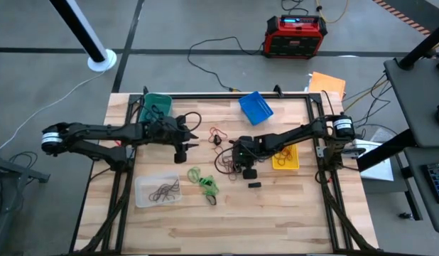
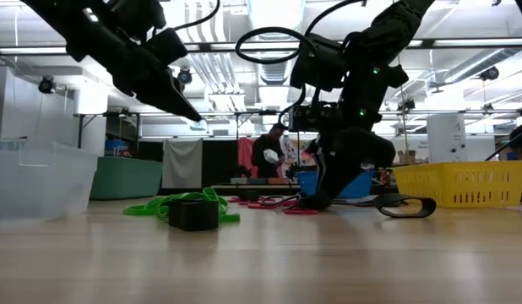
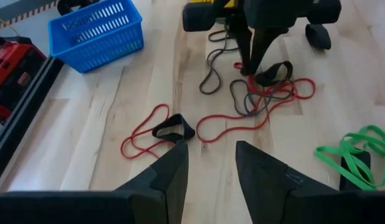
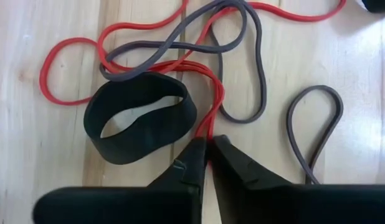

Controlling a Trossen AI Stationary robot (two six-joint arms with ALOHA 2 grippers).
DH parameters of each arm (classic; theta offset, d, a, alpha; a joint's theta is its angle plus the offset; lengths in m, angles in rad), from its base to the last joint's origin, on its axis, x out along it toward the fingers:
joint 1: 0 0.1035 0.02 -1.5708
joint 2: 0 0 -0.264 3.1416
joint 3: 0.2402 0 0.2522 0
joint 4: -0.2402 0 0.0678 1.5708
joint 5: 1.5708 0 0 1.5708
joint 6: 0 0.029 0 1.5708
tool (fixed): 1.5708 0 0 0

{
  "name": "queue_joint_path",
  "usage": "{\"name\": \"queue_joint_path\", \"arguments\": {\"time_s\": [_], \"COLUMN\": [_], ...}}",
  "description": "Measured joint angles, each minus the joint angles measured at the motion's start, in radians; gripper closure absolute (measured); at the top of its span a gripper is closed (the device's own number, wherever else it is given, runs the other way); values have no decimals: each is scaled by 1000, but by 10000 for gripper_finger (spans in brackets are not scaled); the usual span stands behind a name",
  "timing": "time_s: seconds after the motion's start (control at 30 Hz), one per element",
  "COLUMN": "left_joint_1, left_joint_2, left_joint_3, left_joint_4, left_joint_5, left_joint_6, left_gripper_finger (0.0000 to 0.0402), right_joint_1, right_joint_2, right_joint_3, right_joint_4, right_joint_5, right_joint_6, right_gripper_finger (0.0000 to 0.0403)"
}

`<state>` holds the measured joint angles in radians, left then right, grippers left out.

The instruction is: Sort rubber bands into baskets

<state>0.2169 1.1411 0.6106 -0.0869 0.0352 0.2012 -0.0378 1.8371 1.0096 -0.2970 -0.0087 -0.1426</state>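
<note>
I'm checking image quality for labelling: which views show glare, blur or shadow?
Low view: bright ceiling lights glare, and the near wooden tabletop is soft. Right wrist view: sharp, with the wide black rubber band casting a soft shadow. High view: evenly lit.

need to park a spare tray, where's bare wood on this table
Free: the front strip of the wooden table, below the small black block, and the corner right of it. Crowded: the middle, where the right gripper pinches a red rubber band among brown loops, and by the green bands.
</note>
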Motion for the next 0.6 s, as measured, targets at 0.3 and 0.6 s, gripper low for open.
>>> {"name": "queue_joint_path", "arguments": {"time_s": [0.3, 0.6], "left_joint_1": [0, 0], "left_joint_2": [21, 28], "left_joint_3": [0, 0], "left_joint_4": [25, 62], "left_joint_5": [0, 0], "left_joint_6": [-6, -9], "left_gripper_finger": [283, 283], "right_joint_1": [1, 3], "right_joint_2": [-147, -352], "right_joint_3": [-8, -5], "right_joint_4": [-34, -49], "right_joint_5": [11, 85], "right_joint_6": [10, 14], "right_gripper_finger": [394, 394]}}
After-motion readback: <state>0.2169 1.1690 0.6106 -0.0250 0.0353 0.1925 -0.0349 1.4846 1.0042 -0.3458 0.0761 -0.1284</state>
